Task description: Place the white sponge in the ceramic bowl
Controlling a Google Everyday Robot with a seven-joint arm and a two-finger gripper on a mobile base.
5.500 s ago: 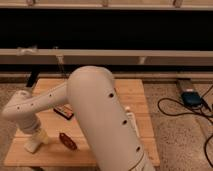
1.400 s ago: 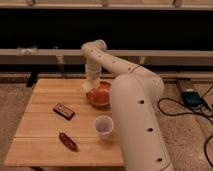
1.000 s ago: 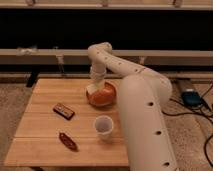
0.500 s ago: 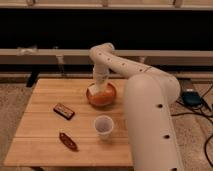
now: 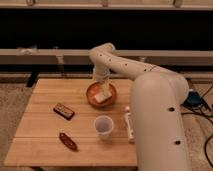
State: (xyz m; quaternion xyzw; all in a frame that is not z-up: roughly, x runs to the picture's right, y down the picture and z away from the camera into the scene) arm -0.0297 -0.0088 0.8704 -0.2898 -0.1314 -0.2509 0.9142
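Note:
The ceramic bowl [image 5: 92, 96], orange-brown and shallow, sits at the middle back of the wooden table [image 5: 40, 120]. The white sponge [image 5: 103, 98] rests inside it, an off-white block tilted toward the bowl's right half. My gripper [image 5: 104, 90] reaches down from the white arm right over the bowl, its tip above the sponge. Whether it grips the sponge is unclear.
A white cup [image 5: 103, 127] stands in front of the bowl. A dark bar [image 5: 64, 110] lies to the left, a reddish-brown item [image 5: 68, 141] near the front edge, and a slim white stick [image 5: 128, 123] right of the cup. My big white arm covers the table's right side.
The arm swung from the table's front left to the bowl. Over the last second it rose, and the sponge now lies in the bowl.

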